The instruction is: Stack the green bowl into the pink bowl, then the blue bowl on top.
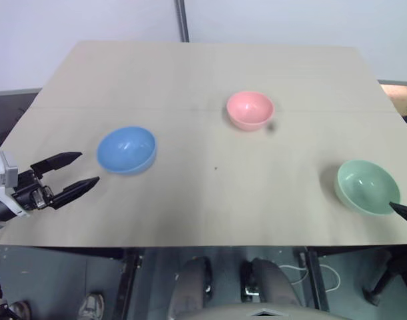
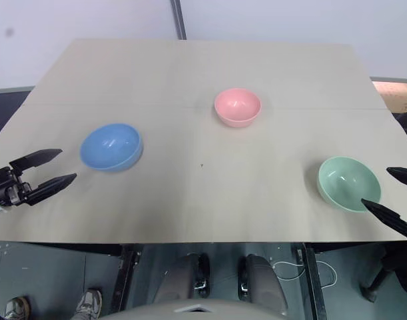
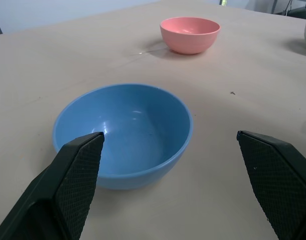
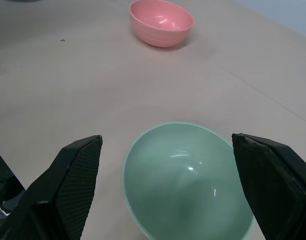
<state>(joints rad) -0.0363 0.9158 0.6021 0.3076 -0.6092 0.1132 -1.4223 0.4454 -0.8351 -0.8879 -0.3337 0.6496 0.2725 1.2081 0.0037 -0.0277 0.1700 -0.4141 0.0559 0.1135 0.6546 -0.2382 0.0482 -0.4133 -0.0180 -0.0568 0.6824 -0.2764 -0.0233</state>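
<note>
Left tool (image 1: 74,170) and right tool (image 2: 388,190) wide open, empty.

blue bowl (image 1: 126,149), pink bowl (image 1: 250,110) and green bowl (image 1: 366,187) sit apart; left gripper (image 1: 75,171) spread.

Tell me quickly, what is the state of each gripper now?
Left gripper: open, holding nothing, beside the blue bowl.
Right gripper: open, holding nothing, beside the green bowl.
</note>
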